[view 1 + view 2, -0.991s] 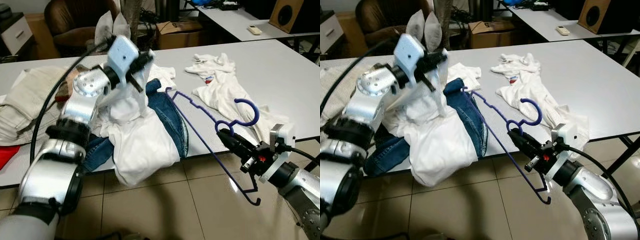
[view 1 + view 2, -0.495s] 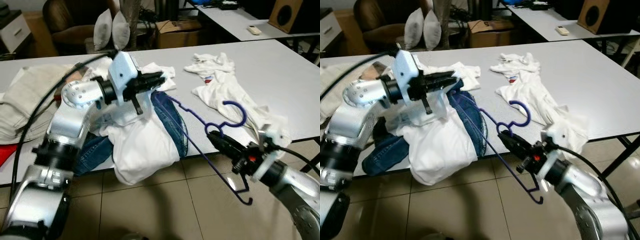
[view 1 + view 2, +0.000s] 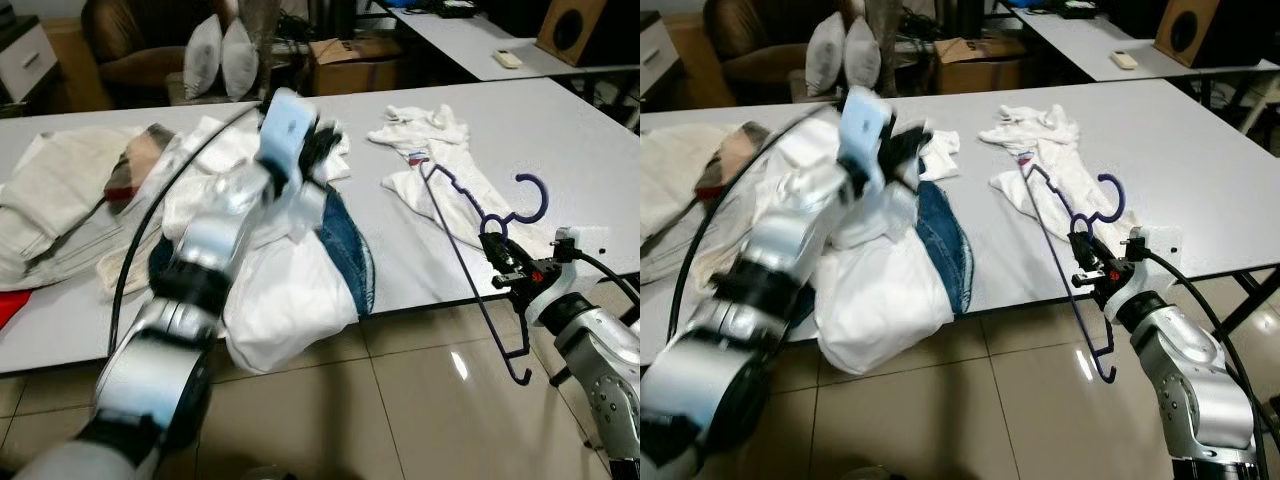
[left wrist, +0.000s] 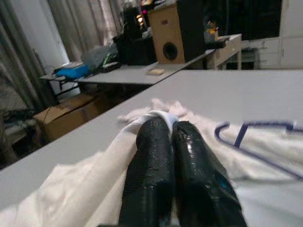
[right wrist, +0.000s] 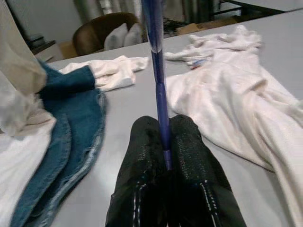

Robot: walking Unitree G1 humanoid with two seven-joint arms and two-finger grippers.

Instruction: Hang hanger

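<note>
Fingers (image 5: 189, 156) of our right gripper (image 3: 497, 262) stay clamped on hanger (image 3: 470, 225), now swung over a white shirt; left gripper (image 4: 177, 142) closed, pinching white cloth (image 4: 156, 116).

Jeans (image 3: 345, 245) lie on the table (image 3: 590, 140) under a white shirt (image 3: 285, 290); hanger (image 3: 470, 250) right, over another shirt (image 3: 440, 180).
</note>
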